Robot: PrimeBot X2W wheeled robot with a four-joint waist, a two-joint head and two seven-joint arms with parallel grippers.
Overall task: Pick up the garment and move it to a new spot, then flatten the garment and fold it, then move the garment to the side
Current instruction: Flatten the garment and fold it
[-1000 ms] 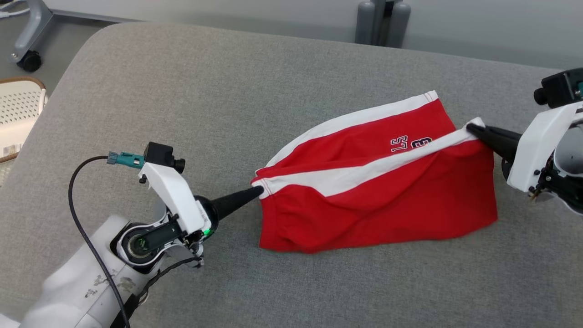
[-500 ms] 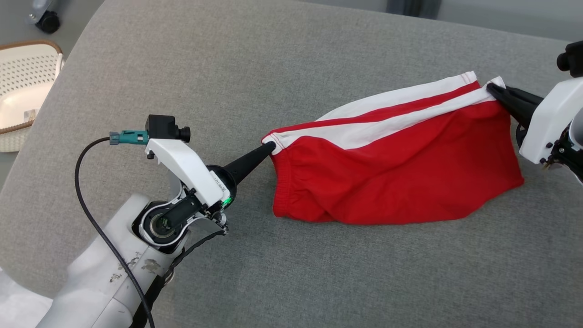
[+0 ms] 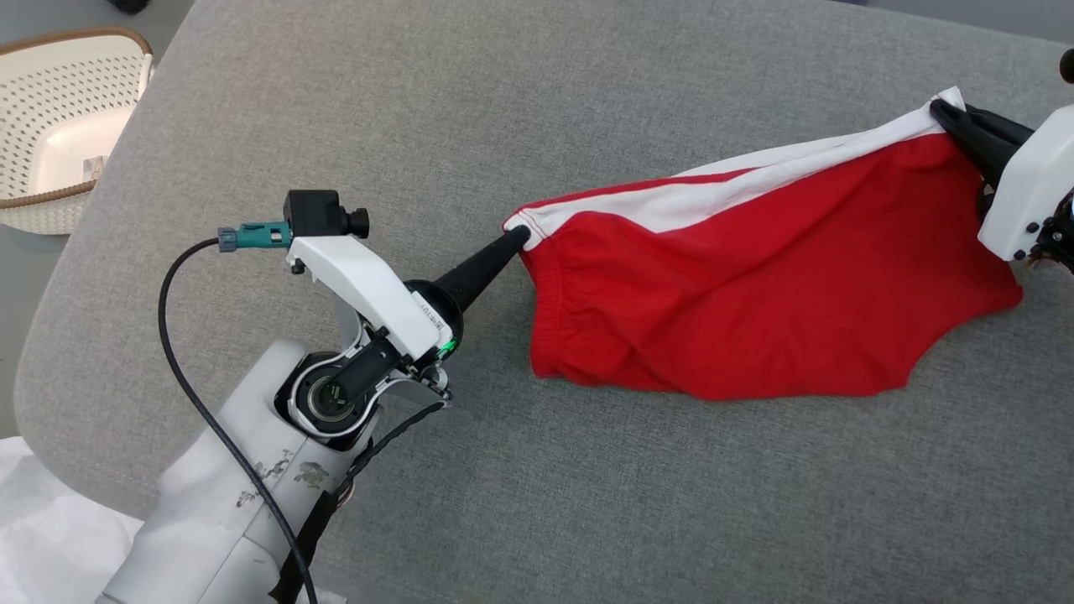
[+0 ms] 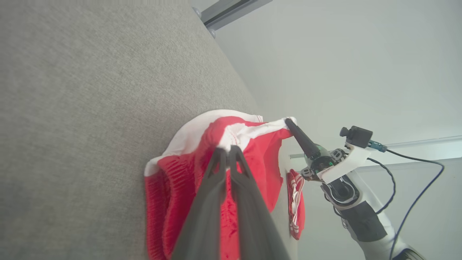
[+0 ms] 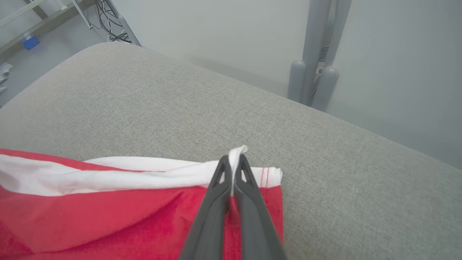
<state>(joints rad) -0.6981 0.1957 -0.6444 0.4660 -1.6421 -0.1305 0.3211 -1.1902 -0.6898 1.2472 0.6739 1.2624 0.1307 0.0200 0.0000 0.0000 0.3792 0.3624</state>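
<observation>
Grey woven upholstery [image 3: 587, 503] stretches beneath a red garment [image 3: 755, 310] with a white band, strung between two grippers, its lower edge resting on the fabric. The left gripper [image 3: 518, 239] is clamped on the garment's left white corner. The right gripper [image 3: 946, 116], its arm cut off at the frame's edge, pinches the opposite corner. A perforated white basket [image 3: 59, 126] is cropped at upper left. White markings [image 4: 295, 202] in the left wrist view are too small to read.

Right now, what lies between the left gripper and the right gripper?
The red garment, stretched between left gripper and right gripper, each shut on a white-edged corner; the head view shows it.
</observation>
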